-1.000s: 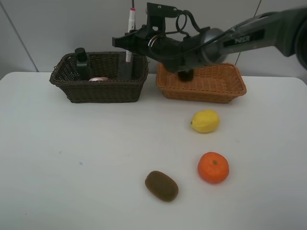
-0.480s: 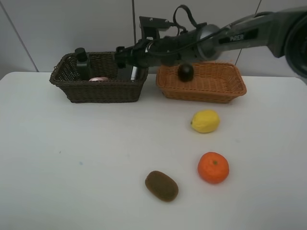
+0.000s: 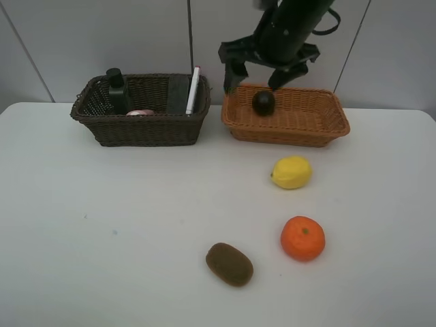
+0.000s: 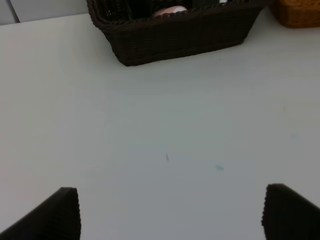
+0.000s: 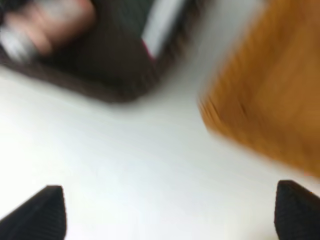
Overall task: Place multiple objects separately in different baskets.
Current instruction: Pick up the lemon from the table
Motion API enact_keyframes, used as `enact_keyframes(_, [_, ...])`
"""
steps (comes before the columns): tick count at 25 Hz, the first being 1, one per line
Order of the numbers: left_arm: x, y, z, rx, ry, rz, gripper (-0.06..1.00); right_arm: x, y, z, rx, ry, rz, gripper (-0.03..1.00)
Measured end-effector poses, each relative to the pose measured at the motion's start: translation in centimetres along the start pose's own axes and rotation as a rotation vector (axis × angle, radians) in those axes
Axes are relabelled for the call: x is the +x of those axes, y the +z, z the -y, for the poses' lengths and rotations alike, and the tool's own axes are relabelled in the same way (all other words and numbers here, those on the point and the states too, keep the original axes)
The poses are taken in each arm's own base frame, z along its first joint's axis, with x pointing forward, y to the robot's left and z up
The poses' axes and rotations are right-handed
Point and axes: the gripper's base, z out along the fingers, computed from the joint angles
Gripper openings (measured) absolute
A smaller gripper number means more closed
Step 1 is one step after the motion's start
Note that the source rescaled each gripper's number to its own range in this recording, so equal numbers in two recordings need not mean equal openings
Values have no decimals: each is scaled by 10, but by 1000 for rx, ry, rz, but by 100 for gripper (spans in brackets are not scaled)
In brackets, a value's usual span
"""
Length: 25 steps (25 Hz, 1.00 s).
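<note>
The left arm's fingers (image 4: 60, 215) are hanging spread over the white counter (image 3: 102, 225). The white pink-tipped marker (image 3: 193, 90) is leaning on the rim of the deep dark brown wicker basket (image 3: 143, 131) and could topple out if the right arm's spread fingers (image 3: 230, 76), hovering over the shallow tan wicker basket (image 3: 306, 131) holding the dark round mangosteen (image 3: 263, 102), brush it.

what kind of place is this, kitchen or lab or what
Most likely a robot lab test bench, not a kitchen: a plain white table against grey wall panels, a black robot arm overhead, and a dark brown basket and tan basket set out like props.
</note>
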Motion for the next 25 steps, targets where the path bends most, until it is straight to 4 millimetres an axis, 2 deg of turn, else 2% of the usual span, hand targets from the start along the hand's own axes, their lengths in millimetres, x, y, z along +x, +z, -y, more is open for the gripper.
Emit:
enact_keyframes(2, [0,0,0,0,0,0,94,9,-1,16,62,14,-106,98])
enact_keyframes(5, [0,0,0,0,0,0,94,14,0,33,123,23,-151,98])
enact_keyframes(10, [0,0,0,0,0,0,94,32,12,44,131,-10,-236,98])
enact_keyframes(19, [0,0,0,0,0,0,94,42,21,39,-5,-522,-297,98])
enact_keyframes(25, [0,0,0,2,-1,0,94,71,45,41,-75,-744,-391,98])
